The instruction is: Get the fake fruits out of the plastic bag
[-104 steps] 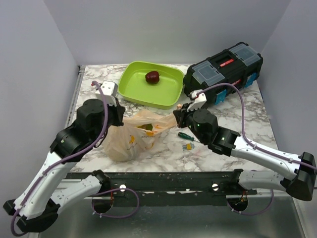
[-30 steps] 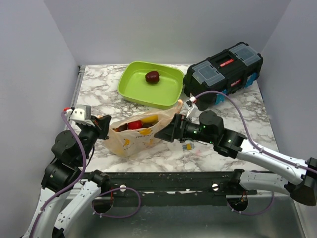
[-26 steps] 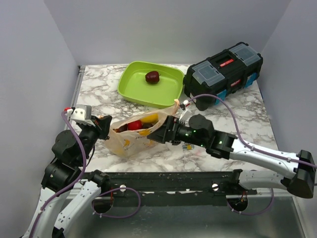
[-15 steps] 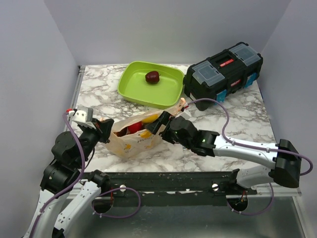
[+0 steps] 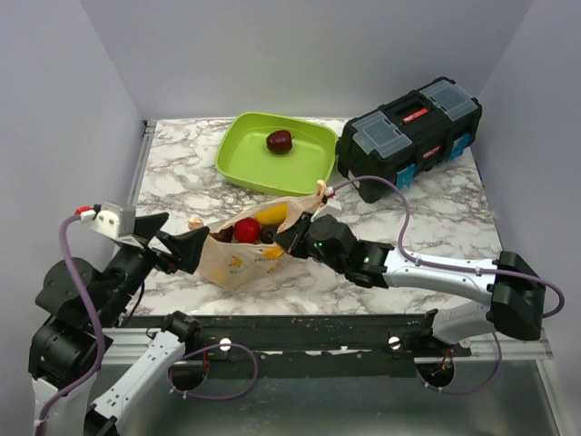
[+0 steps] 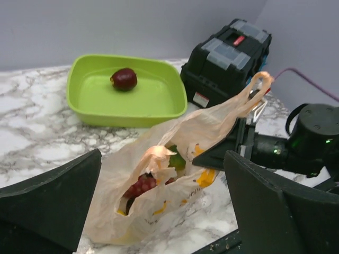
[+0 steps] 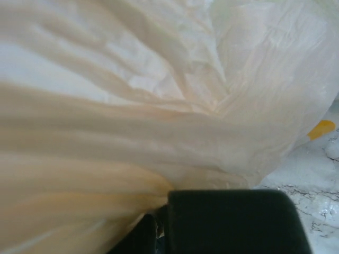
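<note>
The plastic bag [image 5: 238, 264] lies on the marble near the front edge, its mouth gaping upward. Fake fruits show inside it: a red one [image 5: 245, 229], a yellow one [image 5: 273, 215] and a dark one [image 5: 266, 235]. The left wrist view shows the reddish grape bunch [image 6: 139, 186] through the bag [image 6: 122, 211]. My right gripper [image 5: 295, 238] is shut on the bag's right side; thin plastic [image 7: 159, 106] fills its own view above the pinching gripper [image 7: 161, 222]. My left gripper [image 5: 184, 229] stands open just left of the bag, apart from it, the loose handle [image 6: 156, 153] just beyond its fingertips [image 6: 53, 196].
A lime-green tray [image 5: 241, 163] at the back holds one dark red fruit [image 5: 279, 141]. A black toolbox [image 5: 408, 132] stands to its right, behind my right arm. Grey walls close in the table on three sides.
My left gripper has let go of the bag's left handle, opened and drawn back toward the front left. My right gripper moved left to the bag and shut on its right side.
</note>
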Action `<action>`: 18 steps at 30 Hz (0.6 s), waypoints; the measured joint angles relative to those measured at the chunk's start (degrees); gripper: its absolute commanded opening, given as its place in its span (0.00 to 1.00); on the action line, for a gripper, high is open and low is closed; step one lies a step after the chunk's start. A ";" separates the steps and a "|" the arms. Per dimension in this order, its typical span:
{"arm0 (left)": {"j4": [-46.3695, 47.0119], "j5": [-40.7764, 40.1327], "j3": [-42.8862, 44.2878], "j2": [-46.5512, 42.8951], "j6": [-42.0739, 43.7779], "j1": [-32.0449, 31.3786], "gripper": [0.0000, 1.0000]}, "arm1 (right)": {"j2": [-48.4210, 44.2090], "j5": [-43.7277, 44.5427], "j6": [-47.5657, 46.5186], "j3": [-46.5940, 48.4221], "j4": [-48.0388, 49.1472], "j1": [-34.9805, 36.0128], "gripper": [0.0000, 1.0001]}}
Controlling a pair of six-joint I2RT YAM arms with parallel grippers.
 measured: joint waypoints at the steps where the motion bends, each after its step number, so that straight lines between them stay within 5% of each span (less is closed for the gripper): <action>1: -0.02 0.11 2.21 0.85 0.26 0.00 0.99 | 0.00 -0.44 -0.90 -0.13 0.37 0.00 0.05; 10: -0.94 5.44 15.96 21.68 5.40 0.00 0.99 | -0.83 -2.73 -5.44 -0.76 2.56 0.07 0.04; 18: -4.87 4.83 16.81 39.34 13.46 -2.32 0.99 | -1.38 -2.99 -6.80 -0.92 2.62 0.07 0.04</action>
